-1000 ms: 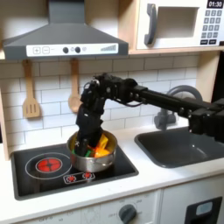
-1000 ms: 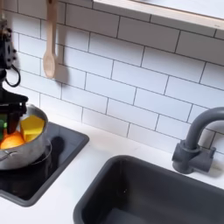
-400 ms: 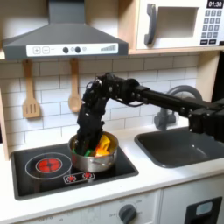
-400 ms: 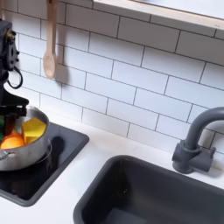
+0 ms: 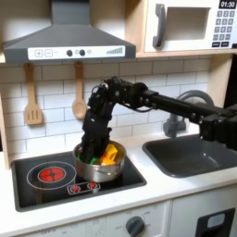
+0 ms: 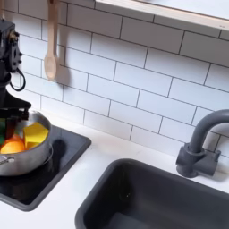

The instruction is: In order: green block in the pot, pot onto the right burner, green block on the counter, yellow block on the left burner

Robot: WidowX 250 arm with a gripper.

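on the black cooktop (image 5: 65, 176), over the burner at the first exterior view's right: the pot (image 5: 96, 163), silver, round, shallow. inside it, the yellow block (image 5: 109, 157) against the side nearer the sink, with a touch of green, likely the green block (image 5: 89, 157), just beside it under the arm. lowered into the pot from above: the tool (image 5: 91, 151), black, fingertips down among the contents; cannot tell whether spread or closed, nor whether gripping anything. in the second exterior view, same pot (image 6: 27, 157) at the left edge, yellow block (image 6: 36, 134) resting inside, a sliver of green (image 6: 3, 128) at the frame's border, dark arm parts above. to the first exterior view's left of the pot, a red-ringed burner (image 5: 49, 172), bare. pale surface (image 5: 185, 185) around the cooktop and the grey sink (image 5: 194, 155). on the tiled wall, wooden utensils (image 5: 33, 104) hanging.
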